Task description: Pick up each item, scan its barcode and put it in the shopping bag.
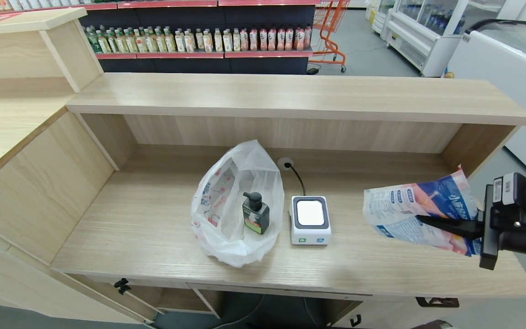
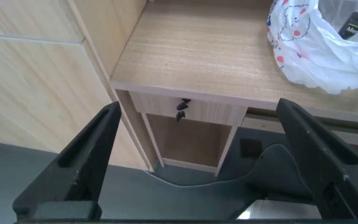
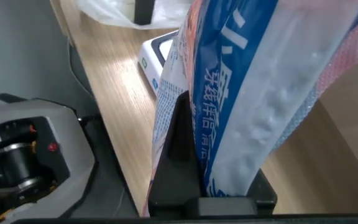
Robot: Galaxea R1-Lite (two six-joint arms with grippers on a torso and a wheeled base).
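right gripper (image 1: 445,225) clenched on blue-white plastic pouch (image 1: 409,205), right of white square scanner (image 1: 310,219); likely pre-scan, next: barcode over it. left gripper (image 2: 199,112) released.

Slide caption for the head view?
Right gripper holds a packet right of the scanner; pump bottle stands in the shopping bag.

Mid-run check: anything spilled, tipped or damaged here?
Nothing stands out. The pump bottle stands upright in the shopping bag, the scanner sits flat beside it, and the right pincer grips the blue packet with no visible tear.
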